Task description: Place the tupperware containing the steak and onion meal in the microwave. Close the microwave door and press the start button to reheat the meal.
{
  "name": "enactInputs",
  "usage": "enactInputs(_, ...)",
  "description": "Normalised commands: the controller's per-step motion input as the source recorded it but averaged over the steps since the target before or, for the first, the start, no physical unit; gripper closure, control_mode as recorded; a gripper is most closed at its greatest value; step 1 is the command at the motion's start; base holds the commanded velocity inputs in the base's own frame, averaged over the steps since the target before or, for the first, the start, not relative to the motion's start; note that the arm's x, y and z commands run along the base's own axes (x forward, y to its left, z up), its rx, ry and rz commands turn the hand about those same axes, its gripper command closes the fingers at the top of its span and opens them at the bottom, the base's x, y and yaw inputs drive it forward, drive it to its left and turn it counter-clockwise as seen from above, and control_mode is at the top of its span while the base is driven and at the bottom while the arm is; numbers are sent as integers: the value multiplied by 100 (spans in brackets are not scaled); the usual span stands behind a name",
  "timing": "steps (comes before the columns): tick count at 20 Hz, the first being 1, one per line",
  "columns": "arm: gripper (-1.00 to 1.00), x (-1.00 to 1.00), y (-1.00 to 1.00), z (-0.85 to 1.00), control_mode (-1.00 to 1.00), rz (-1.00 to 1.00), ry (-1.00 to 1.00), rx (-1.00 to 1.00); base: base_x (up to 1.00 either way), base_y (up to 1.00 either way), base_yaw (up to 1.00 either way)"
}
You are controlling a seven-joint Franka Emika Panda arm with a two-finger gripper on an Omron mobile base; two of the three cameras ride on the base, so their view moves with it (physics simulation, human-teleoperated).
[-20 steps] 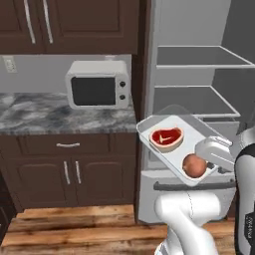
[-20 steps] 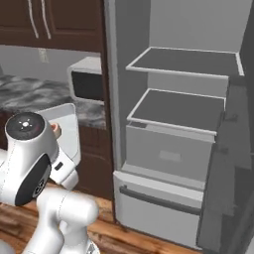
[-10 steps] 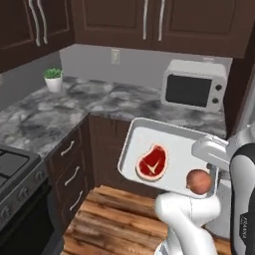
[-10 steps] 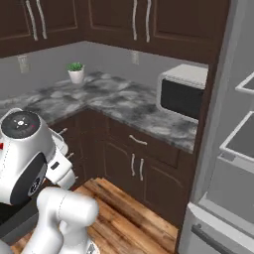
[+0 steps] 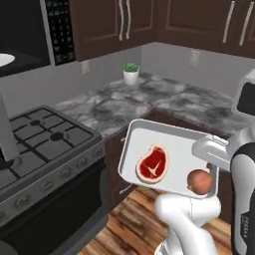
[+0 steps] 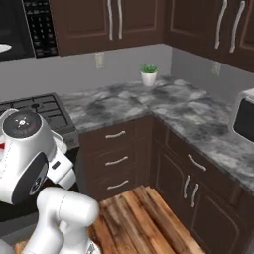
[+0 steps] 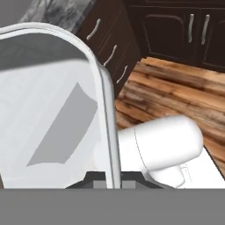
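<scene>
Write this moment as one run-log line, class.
phase: carrying | tool: shut on tupperware rim | steak, onion: in tupperware | microwave: open, upper left

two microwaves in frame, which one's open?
The black built-in microwave over the stove: its cavity and white turntable show. The white countertop microwave has its door shut.

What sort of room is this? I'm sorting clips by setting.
A rendered home kitchen, most likely: a gas stove below a built-in black microwave, marble-look counter over dark wood cabinets, and a small potted plant.
</scene>
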Motion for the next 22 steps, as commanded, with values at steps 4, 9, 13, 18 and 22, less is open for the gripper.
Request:
enactInputs(4,100,0,0,0,100,0,0,0,21,0,39)
enactInputs(9,100,0,0,0,100,0,0,0,45,0,45)
enactInputs(13,100,0,0,0,100,0,0,0,70,0,55)
enactInputs(18,100,0,0,0,100,0,0,0,72,-20,50)
enactInputs(22,100,0,0,0,100,0,0,0,69,-49,40)
